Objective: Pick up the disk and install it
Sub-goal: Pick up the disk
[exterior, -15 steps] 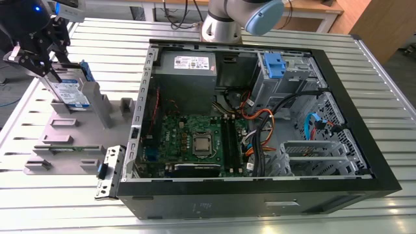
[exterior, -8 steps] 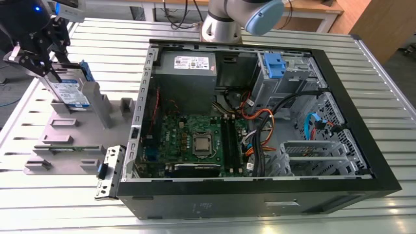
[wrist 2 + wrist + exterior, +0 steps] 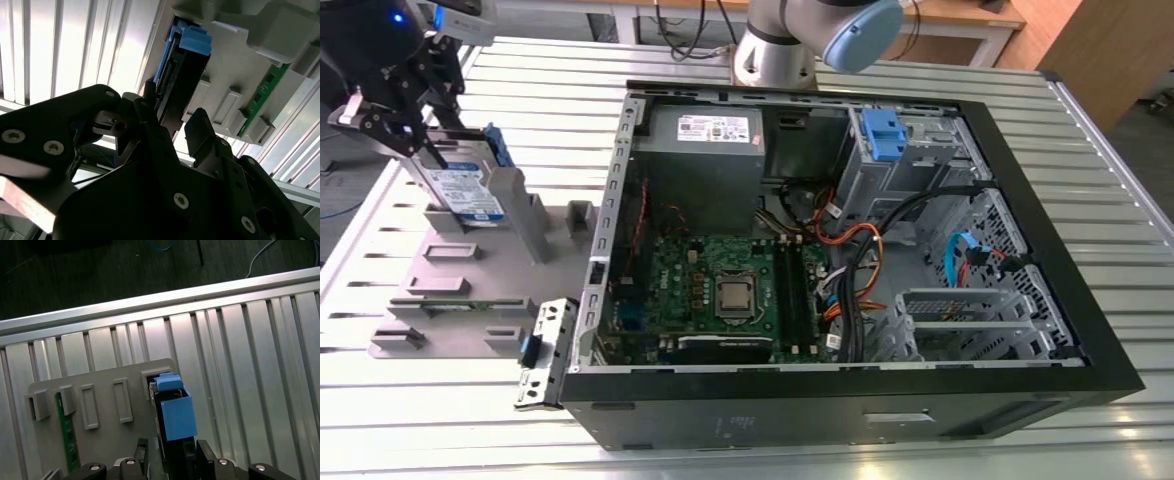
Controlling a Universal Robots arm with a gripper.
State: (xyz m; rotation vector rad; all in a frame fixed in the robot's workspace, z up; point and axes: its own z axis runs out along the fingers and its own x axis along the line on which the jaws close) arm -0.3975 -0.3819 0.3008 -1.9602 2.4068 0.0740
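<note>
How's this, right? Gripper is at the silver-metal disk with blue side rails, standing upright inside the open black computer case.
No. The exterior view shows the disk upright in the grey slotted fixture beside the black case, not inside it. The gripper is at it.

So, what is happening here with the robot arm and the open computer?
The arm's black gripper sits over the top edge of the flat silver hard disk with blue side rails, which stands upright in a grey holder plate beside the open black computer case. The disk is not yet in the case.
</note>
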